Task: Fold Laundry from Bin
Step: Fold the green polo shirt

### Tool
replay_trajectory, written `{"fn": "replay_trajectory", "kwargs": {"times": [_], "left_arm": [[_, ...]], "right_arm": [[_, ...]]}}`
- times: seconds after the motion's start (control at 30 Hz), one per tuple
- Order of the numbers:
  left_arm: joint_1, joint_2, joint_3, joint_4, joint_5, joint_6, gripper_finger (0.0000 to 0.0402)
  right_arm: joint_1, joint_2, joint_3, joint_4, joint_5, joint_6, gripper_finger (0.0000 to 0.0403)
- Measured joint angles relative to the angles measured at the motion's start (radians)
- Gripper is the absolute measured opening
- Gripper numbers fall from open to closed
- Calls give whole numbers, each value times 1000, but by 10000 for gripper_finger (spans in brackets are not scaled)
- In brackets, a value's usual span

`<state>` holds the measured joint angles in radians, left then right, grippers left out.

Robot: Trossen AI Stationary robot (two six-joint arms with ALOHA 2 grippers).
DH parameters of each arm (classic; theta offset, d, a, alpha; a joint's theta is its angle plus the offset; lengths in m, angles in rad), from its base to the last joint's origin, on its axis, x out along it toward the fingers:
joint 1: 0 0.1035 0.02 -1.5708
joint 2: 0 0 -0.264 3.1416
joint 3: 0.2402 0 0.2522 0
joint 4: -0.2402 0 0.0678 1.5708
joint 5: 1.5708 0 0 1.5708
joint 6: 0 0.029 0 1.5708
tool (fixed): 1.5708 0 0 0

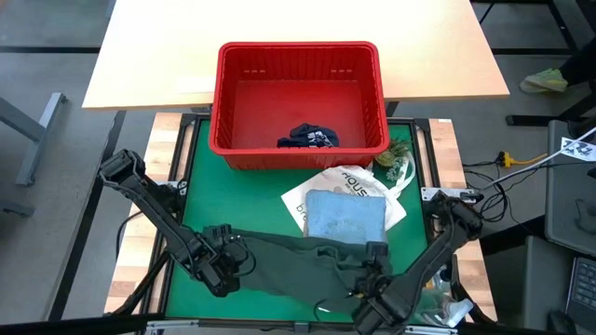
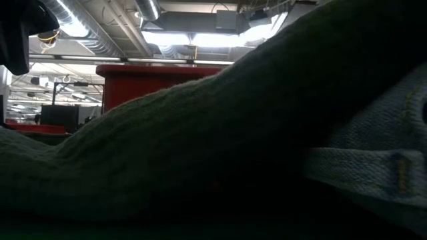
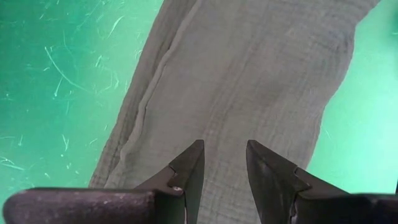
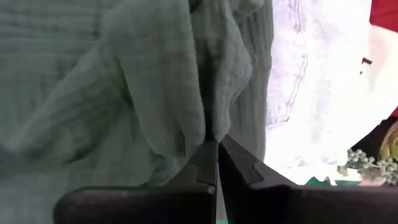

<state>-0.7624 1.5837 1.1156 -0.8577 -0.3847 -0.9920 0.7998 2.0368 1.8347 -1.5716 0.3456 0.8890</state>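
The dark olive-green garment point(image 1: 298, 261) is lying stretched across the green mat point(image 1: 200, 177) toward 6 o'clock of the table, below the red bin point(image 1: 298, 102). The left gripper point(image 1: 228, 261) is sitting at the garment's 9 o'clock end, its fingers point(image 3: 186, 171) parted with cloth under and between them; whether it is actually grasping the cloth I cannot tell. The right gripper point(image 1: 372, 270) is working at the 3 o'clock end, clenched tight on a raised fold of the garment. Holding that end this way is probably meant to pull the cloth flat for folding. A light blue folded denim garment is resting on a white tote bag point(image 1: 321, 191) just above. Navy shorts point(image 1: 309, 138) are waiting in the bin at its 6 o'clock wall, so at least 1 piece remains.
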Motion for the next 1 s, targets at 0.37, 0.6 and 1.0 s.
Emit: {"fn": "replay_trajectory", "kwargs": {"times": [0.37,0.6,1.0], "left_arm": [[0,0,0,0,0,0,114],[0,0,0,2,0,0,114],[0,0,0,3,0,0,114]], "right_arm": [[11,-137,-112,1,1,-4,3],[12,-161,-251,4,-51,21,3],[9,-161,-307,1,-51,23,21]]}}
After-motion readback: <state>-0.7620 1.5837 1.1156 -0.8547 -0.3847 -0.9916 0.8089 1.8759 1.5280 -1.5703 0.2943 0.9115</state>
